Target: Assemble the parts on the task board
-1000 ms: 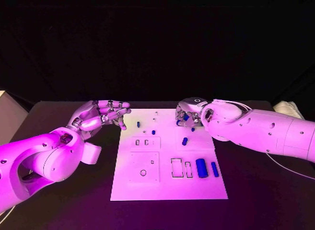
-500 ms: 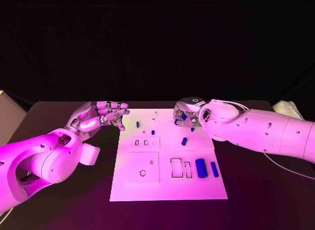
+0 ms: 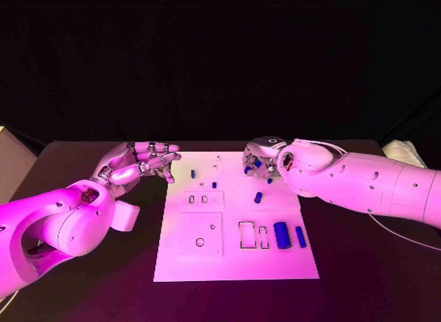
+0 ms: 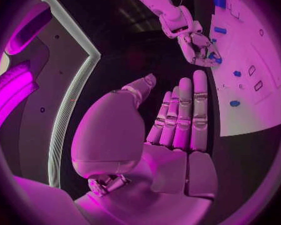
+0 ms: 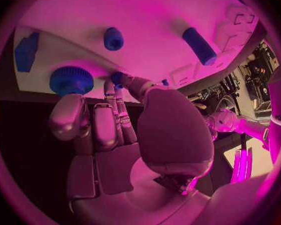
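No brand, label or writing can be read in any view.

Head view: the left robot hand (image 3: 141, 161) hovers just beside the far left corner of the task board (image 3: 235, 261), off its edge and over the black table (image 3: 375, 268). Its fingers are curled loosely inward, palm angled down, with nothing in them. The right robot hand (image 3: 261, 161) is over the far right part of the board, fingers bunched downward around a small blue part (image 3: 256, 163). Between the two hands, two small blue pegs (image 3: 193, 174) stand on the board. A short blue cylinder (image 3: 258, 197) lies nearer the robot than the right hand, and further toward the robot a wide blue block (image 3: 282, 235) and a slim blue bar (image 3: 301, 236) lie side by side next to two rectangular slots.

Left wrist view: the left robot hand (image 4: 178, 130) shows fingers side by side and nearly straight, thumb apart, holding nothing. Beyond its fingertips the right robot hand (image 4: 200, 47) reaches down to the white board (image 4: 253, 100), with blue showing at its fingertips.

Right wrist view: the right robot hand (image 5: 115, 130) pinches a small blue part (image 5: 117, 78) between thumb and a fingertip, close against the board (image 5: 147, 15). Just beside its fingers stands a round ribbed blue knob (image 5: 71, 80); a blue peg (image 5: 113, 38) and a longer blue cylinder (image 5: 198, 45) lie beyond the fingertips.
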Robot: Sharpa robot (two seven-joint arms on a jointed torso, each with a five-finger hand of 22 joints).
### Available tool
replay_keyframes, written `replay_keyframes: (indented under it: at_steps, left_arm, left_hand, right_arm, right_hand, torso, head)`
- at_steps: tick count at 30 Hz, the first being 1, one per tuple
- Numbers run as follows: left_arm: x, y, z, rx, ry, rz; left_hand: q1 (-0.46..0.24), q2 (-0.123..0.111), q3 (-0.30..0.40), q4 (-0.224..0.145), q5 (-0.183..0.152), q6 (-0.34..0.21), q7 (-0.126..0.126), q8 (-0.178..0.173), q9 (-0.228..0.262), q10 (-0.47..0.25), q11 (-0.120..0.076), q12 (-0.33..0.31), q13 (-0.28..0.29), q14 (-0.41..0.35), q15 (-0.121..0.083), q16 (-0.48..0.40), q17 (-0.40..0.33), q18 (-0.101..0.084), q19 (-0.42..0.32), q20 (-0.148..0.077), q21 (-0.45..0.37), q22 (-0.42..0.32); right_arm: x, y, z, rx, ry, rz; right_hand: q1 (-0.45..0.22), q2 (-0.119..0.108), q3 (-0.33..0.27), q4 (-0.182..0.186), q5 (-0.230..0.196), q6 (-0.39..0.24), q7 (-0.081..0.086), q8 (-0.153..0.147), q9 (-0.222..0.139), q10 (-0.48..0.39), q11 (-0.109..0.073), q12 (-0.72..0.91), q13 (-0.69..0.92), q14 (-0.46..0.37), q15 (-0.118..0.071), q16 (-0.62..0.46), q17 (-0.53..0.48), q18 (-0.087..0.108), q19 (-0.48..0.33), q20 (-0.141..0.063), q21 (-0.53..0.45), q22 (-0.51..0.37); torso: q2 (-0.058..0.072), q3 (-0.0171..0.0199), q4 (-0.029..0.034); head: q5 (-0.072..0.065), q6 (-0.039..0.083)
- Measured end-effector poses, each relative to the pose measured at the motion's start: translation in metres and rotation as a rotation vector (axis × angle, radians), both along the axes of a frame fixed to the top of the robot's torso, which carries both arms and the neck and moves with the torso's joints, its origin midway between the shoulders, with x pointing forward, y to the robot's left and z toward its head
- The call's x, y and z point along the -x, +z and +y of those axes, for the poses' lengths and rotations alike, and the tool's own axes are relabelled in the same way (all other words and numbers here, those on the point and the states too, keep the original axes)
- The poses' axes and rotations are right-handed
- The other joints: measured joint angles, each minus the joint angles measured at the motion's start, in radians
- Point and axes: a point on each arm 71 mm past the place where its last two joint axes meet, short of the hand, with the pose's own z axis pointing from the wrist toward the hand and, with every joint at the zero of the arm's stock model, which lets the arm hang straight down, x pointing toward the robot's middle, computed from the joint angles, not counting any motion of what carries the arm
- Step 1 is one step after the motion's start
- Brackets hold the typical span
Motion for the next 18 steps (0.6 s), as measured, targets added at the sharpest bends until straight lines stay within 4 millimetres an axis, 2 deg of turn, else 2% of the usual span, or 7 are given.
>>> replay_keyframes:
  at_steps: [7, 9, 13, 18]
  left_arm:
    - [-0.0004, -0.0004, 0.0007, 0.000, 0.003, 0.005]
    - [-0.0004, -0.0005, 0.0007, 0.000, 0.003, 0.007]
    - [-0.0006, -0.0007, 0.0007, 0.000, 0.003, 0.009]
    - [-0.0006, -0.0009, 0.0008, 0.001, 0.004, 0.013]
  left_hand:
    - [0.004, 0.004, 0.002, 0.002, 0.000, 0.000, 0.000, 0.000, 0.000, -0.004, 0.004, 0.000, 0.000, -0.003, 0.003, 0.004, 0.000, 0.000, -0.004, 0.004, 0.002, 0.002]
    - [0.004, 0.004, 0.003, 0.003, 0.000, -0.001, 0.001, 0.000, 0.000, -0.004, 0.004, 0.000, 0.000, -0.003, 0.003, 0.004, 0.000, 0.000, -0.004, 0.004, 0.004, 0.003]
    - [0.000, 0.007, 0.003, 0.003, 0.000, -0.004, 0.004, 0.000, 0.000, -0.004, 0.004, 0.000, 0.000, -0.003, 0.003, 0.004, 0.000, 0.000, -0.004, 0.004, 0.006, 0.004]
    - [0.003, 0.013, 0.006, 0.006, 0.000, -0.004, 0.004, 0.000, 0.000, -0.004, 0.004, 0.000, 0.000, -0.003, 0.003, 0.004, 0.000, 0.000, -0.004, 0.004, 0.006, 0.005]
  right_arm:
    - [-0.0001, -0.0003, -0.0002, 0.005, -0.003, 0.003]
    - [0.0001, -0.0002, -0.0001, 0.005, -0.002, 0.002]
    - [0.0015, 0.0001, 0.0002, -0.004, -0.001, -0.004]
    - [0.0048, 0.0014, 0.0020, -0.021, 0.002, -0.015]
  right_hand:
    - [0.000, 0.000, 0.003, 0.003, 0.000, -0.003, -0.003, 0.000, 0.005, -0.002, 0.002, 0.000, 0.000, 0.000, 0.000, 0.000, 0.000, 0.000, 0.000, 0.000, 0.000, 0.001]
    - [0.000, 0.000, 0.011, 0.003, 0.000, 0.002, -0.009, 0.000, 0.010, 0.004, -0.004, 0.000, 0.004, 0.000, 0.000, 0.007, 0.003, 0.000, 0.000, 0.000, 0.007, 0.009]
    - [0.012, 0.012, 0.022, -0.006, 0.000, 0.016, -0.019, 0.014, 0.023, 0.028, -0.013, -0.003, 0.005, 0.000, 0.000, 0.013, 0.014, 0.000, 0.000, 0.000, 0.022, 0.029]
    - [0.007, 0.023, 0.023, -0.007, 0.002, 0.028, -0.027, 0.029, 0.038, 0.045, -0.016, 0.001, 0.010, 0.001, -0.001, 0.023, 0.021, 0.000, 0.000, 0.000, 0.031, 0.042]
  torso:
    - [0.001, 0.0000, 0.0012]
    - [0.001, -0.0003, 0.0013]
    - [0.001, -0.0007, 0.0018]
    - [0.002, -0.0012, 0.0024]
  head:
    - [-0.002, -0.001]
    - [-0.002, -0.001]
    - [-0.002, 0.001]
    - [-0.001, 0.003]
